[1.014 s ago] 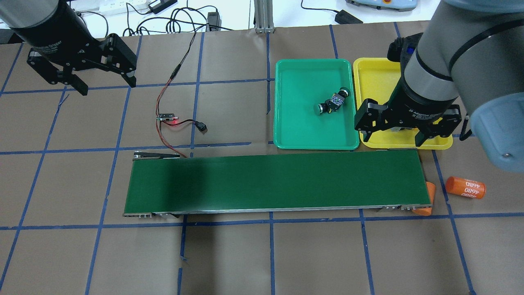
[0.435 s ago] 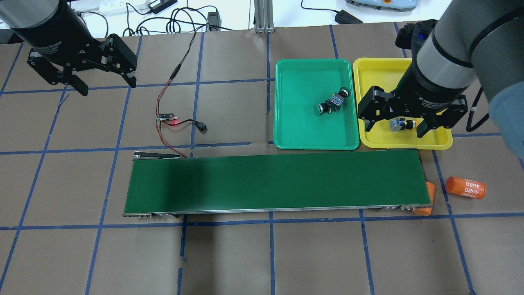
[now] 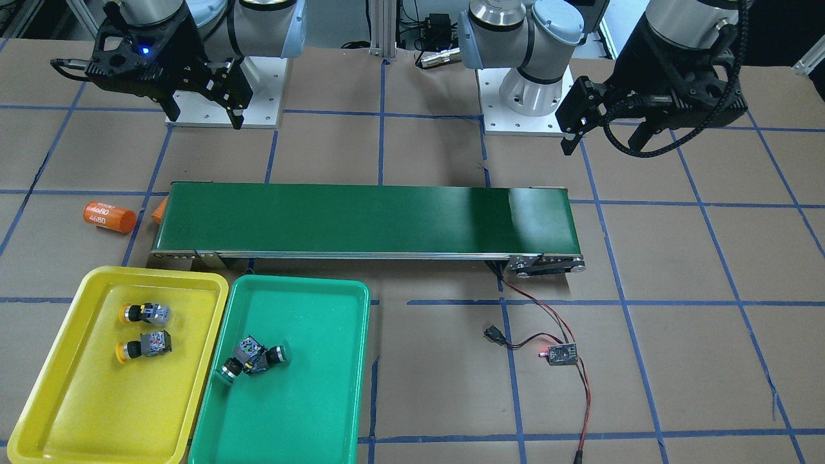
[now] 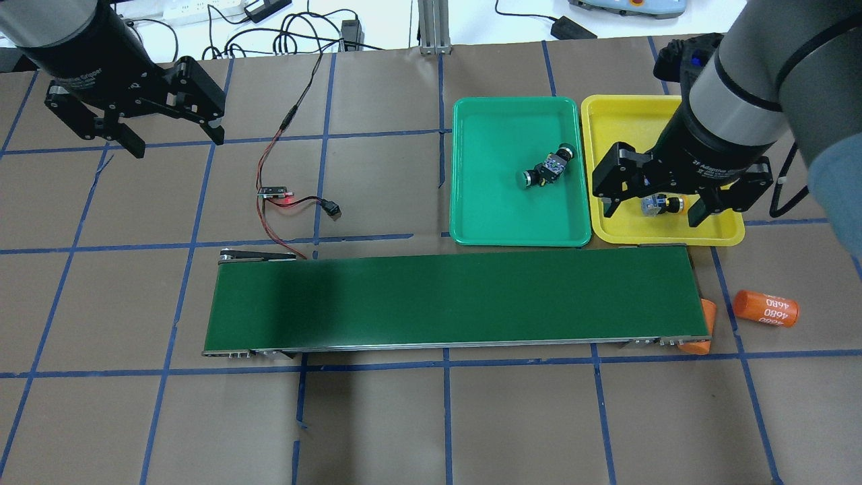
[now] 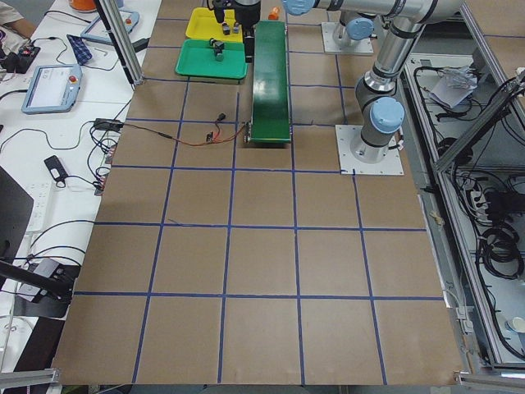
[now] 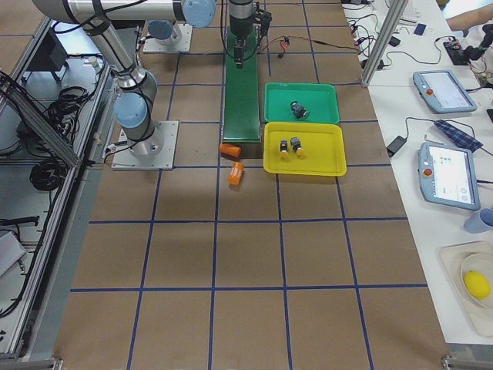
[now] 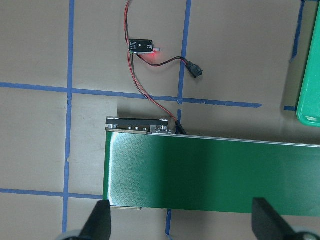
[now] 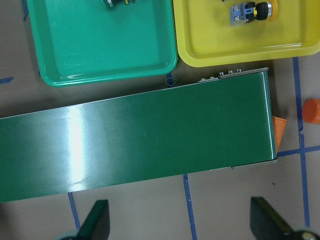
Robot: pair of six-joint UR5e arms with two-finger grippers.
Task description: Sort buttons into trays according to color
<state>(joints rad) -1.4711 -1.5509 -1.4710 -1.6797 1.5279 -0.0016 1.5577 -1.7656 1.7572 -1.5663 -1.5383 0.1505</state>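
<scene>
Near the robot-side edge, right gripper [image 4: 652, 212] hung spread and empty, high by the right end of the conveyor belt [image 4: 458, 300]. Left gripper [image 4: 176, 141] was likewise spread, empty, toward the left edge. Toward the far right corner, two yellow buttons [image 3: 143, 314] lay in the yellow tray [image 3: 97, 399], and two green buttons [image 3: 251, 357] lay together in the green tray [image 3: 290, 412].

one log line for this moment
yellow tray: two yellow buttons | green tray: two green buttons | left gripper: open | right gripper: open
</scene>
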